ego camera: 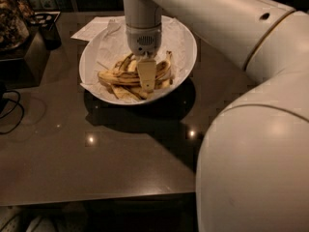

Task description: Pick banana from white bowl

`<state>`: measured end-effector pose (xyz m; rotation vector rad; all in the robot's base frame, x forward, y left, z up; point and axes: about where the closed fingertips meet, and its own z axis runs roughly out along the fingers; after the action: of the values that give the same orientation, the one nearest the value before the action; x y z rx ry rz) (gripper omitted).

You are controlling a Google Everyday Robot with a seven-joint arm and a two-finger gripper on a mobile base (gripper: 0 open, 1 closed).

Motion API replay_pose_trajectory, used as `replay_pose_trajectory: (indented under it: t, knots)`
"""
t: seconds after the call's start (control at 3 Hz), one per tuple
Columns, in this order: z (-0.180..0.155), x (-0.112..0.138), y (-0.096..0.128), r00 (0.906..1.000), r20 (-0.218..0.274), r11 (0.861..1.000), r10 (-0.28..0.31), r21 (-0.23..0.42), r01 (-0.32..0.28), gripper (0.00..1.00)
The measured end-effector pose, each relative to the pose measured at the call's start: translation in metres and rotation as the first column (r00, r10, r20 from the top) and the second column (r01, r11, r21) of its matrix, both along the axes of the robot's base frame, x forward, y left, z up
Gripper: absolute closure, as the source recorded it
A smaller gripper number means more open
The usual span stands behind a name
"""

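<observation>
The white bowl [187, 41], lined with crinkled white paper, stands on the dark table and holds several speckled yellow bananas. The longest banana [117, 77] lies across the bowl's left and middle, gently curved, with brown streaks. Shorter bananas lie behind and below it. My gripper [147, 79] reaches straight down from the arm's wrist [143, 38] into the middle of the bowl. It sits at the right end of the long banana, among the fruit. Its tip hides part of the bananas behind it.
A white paper sheet [91, 30] lies under the bowl's far left side. A dark box [30, 47] with clutter stands at the left edge, with a black cable [10, 108] below it. My own arm [251, 144] fills the right side. The table's front edge [96, 197] runs near the bottom.
</observation>
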<state>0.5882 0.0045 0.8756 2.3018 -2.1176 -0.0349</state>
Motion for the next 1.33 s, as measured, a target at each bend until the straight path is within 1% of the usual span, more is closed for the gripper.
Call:
replay_pose_trajectory:
  t: [0.33,0.67,1.0,1.33]
  knots:
    - [-0.0045,0.0005,0.0,1.0,0.0,1.0,0.0,0.0,0.0,0.0]
    - [-0.0045,0.0005,0.0,1.0,0.0,1.0,0.0,0.0,0.0,0.0]
    - [-0.0045,0.0005,0.0,1.0,0.001,1.0,0.0,0.0,0.0,0.17]
    - [-0.0045,0.0005,0.0,1.0,0.001,1.0,0.0,0.0,0.0,0.41]
